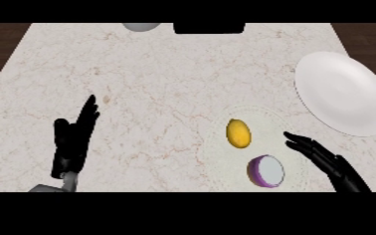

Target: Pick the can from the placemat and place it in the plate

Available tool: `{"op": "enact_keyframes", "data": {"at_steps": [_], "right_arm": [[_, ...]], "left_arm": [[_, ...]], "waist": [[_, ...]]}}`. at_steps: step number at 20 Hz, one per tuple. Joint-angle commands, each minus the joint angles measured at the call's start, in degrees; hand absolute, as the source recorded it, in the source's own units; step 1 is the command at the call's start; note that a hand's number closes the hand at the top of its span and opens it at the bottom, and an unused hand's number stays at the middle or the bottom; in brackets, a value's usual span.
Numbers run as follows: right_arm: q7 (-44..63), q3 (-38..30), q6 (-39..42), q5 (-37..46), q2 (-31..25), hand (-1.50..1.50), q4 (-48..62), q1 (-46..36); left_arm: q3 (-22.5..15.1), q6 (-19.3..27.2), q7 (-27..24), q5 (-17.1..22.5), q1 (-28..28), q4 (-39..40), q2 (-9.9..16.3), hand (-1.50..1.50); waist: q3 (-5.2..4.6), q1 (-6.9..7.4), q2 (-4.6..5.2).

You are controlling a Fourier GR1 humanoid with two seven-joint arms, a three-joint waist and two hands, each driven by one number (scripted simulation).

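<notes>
A: How far along is the job?

B: Barely begun, I'd judge. The can point(266, 171) sits on the placemat point(258, 117), low and right of centre on the tabletop point(169, 79). Nothing holds it. The plate point(339, 92) is bare.

A: So the whole pick and place remains?

B: Yes. Grasp, lift, carry to the plate, set down. None of it is done, as far as I can see.

A: Where is the right hand point(327, 159)?

B: Just right of the can, apart from it. Its fingers are straight and spread, pointing up and to the left. It grips nothing.

A: And the left hand point(73, 139)?

B: Resting at the lower left, open, fingers up. Well away from everything.

A: What does the can look like?

B: From above it shows a purple rim round a pale, whitish top. It appears slightly tilted, or that may only be the steep view; I cannot tell which. It looks small and round.

A: Anything beside it?

B: A yellow lemon point(238, 133) lies on the same placemat, just above and left of the can, not touching it. The placemat itself is pale and faint against the marble.

A: And the plate's position?

B: At the right edge, above the hand, white, partly cut off by the frame. It lies near the placemat, up and to the right of the can.
</notes>
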Motion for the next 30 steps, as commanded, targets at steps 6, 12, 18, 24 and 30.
{"op": "enact_keyframes", "data": {"at_steps": [6,12,18,24,30], "right_arm": [[22.92,1.45,8.54,12.96,-10.67,-1.50,-12.97,-1.66],[38.27,7.07,20.50,14.03,-8.84,-1.50,-14.03,-7.78],[38.64,6.22,26.11,15.32,-5.80,-1.50,-11.81,-7.86],[40.44,9.16,27.78,22.98,1.21,-1.50,-10.34,-7.94],[39.26,8.74,30.46,26.00,5.93,-1.50,-6.07,-10.56]], "left_arm": [[0.83,-0.55,-0.32,-0.78,-2.22,2.30,-1.61,0.00],[3.15,-3.40,-2.89,-0.17,-3.32,6.26,-1.29,0.00],[2.12,-1.87,-2.70,-4.33,-1.98,5.44,-4.83,0.00],[5.38,-4.94,-0.53,-5.10,-2.48,4.51,-5.37,0.00],[6.09,-6.79,2.59,-6.65,-2.15,1.09,-6.43,0.00]], "waist": [[-0.06,0.68,0.11],[-0.03,1.21,0.25],[0.06,0.80,0.10],[0.07,0.76,0.09],[0.07,0.85,0.08]]}}
